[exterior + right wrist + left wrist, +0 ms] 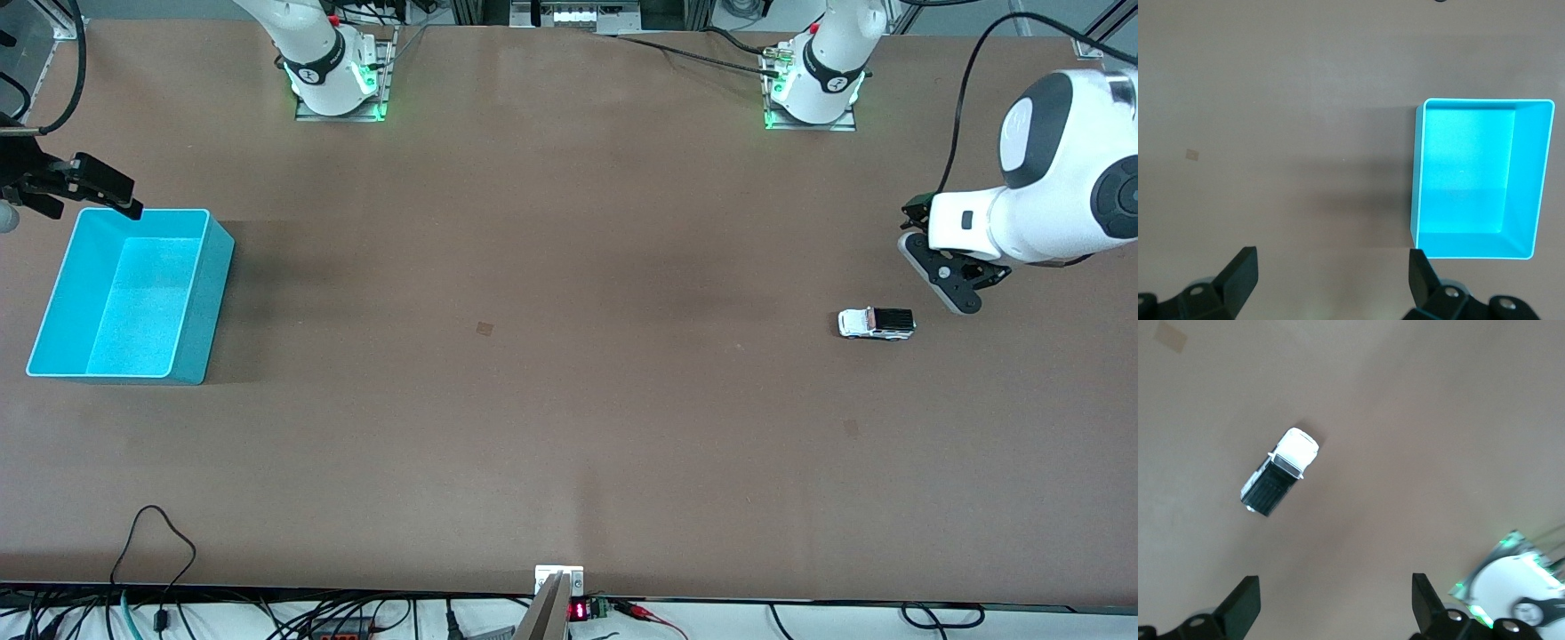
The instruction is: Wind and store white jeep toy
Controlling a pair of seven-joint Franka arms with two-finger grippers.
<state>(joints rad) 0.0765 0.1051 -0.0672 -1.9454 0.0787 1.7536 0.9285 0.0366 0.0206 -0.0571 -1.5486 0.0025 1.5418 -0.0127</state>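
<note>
- The white jeep toy (877, 324) sits on its wheels on the table (551, 400) toward the left arm's end, long axis along the table's length, white hood facing the turquoise bin (53, 307).
- The left hand (944, 283) hovers spread beside the toy, grasping nothing.
- The right hand (84, 191) waits released over the bin's rim.

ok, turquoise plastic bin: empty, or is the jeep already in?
Empty. The turquoise plastic bin shows only bare floor in the right wrist view. The small white jeep toy sits upright on the brown table near the left arm's end.
</note>
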